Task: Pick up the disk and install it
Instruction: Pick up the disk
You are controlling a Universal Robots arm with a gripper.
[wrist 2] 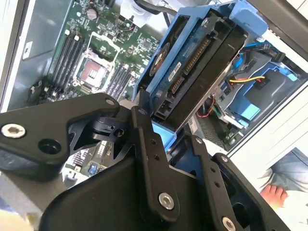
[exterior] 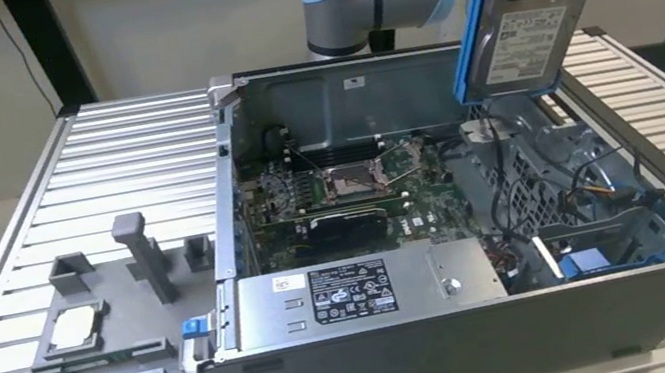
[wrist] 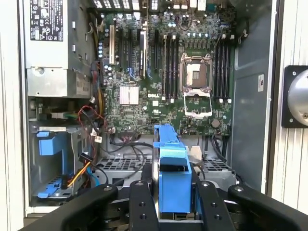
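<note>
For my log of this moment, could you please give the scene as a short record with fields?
disk: upright, in the air above the open computer case, label towards the exterior view
gripper: shut on the disk
motherboard: exposed inside the case
blue bay: inside the case, at the exterior view's right
task state: disk picked up, not yet installed

Silver-grey disk [exterior: 538,18], white label [exterior: 526,48], blue frame [exterior: 474,16]; black fingers [wrist: 139,207]; green motherboard [wrist: 144,103].
</note>
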